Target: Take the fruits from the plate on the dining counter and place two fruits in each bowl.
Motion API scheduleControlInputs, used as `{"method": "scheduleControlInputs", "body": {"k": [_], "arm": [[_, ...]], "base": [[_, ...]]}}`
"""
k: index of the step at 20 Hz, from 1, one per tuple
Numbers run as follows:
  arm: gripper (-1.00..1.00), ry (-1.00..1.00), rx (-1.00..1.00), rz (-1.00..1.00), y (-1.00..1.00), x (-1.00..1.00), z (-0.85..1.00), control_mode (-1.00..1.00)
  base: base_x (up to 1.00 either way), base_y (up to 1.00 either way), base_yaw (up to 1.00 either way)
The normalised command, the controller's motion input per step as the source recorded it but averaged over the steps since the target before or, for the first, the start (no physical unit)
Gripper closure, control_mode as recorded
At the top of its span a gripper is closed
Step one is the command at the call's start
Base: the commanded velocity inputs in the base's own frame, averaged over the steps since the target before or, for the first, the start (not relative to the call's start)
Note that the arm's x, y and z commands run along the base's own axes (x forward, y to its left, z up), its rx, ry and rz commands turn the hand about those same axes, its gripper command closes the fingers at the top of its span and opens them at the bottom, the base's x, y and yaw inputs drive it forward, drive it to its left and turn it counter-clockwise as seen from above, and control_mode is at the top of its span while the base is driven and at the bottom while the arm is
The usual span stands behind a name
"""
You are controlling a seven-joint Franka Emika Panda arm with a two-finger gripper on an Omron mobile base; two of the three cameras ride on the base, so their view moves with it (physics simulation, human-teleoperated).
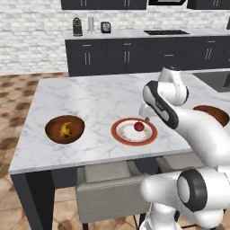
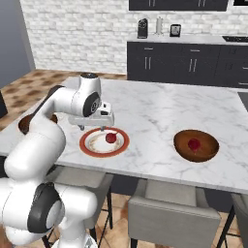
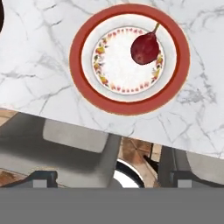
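The red-rimmed white plate [image 1: 121, 134] [image 2: 87, 145] [image 3: 83, 65] lies near the front edge of the marble dining counter [image 1: 90, 99]. One red round fruit with a stem [image 1: 139, 126] [image 2: 111, 138] [image 3: 144, 48] lies on it. My gripper [image 1: 146, 116] [image 2: 92, 128] hangs open well above the counter, with nothing between its fingers. In the hand view the fingertips [image 3: 43, 177] stand far apart. The left bowl [image 1: 50, 128] holds a yellow banana [image 1: 66, 129]. In the right bowl [image 2: 180, 140] lies a red fruit [image 2: 193, 144]; my arm partly hides this bowl in the left base view.
Grey stools [image 1: 105, 184] [image 2: 169, 213] are tucked under the counter's front edge. A dark cabinet run [image 1: 126, 54] with small appliances stands against the brick back wall. The counter's far half is bare marble.
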Motion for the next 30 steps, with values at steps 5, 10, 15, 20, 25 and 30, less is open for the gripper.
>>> {"method": "scheduleControlInputs", "body": {"k": [5, 10, 15, 20, 25, 30], "arm": [[-1.00, 0.16, -0.07, -0.01, 0.00, 1.00, -0.70, -1.00], [-1.00, 0.05, -0.01, -0.07, 0.00, 0.91, -0.47, -1.00], [-1.00, -0.05, 0.00, -0.05, 0.00, 0.35, -0.03, -1.00], [-1.00, -0.10, 0.00, -0.06, 0.02, 0.00, -0.39, -1.00], [-1.00, -0.03, 0.00, 0.00, 0.00, 0.03, -0.66, -1.00], [-1.00, -0.01, 0.00, -0.02, 0.00, 0.21, -0.36, -1.00]], "base": [[0.00, 0.00, 0.00], [0.00, 0.00, 0.00], [0.00, 0.00, 0.00], [0.00, 0.00, 0.00], [0.00, 0.00, 0.00], [0.00, 0.00, 0.00]]}}
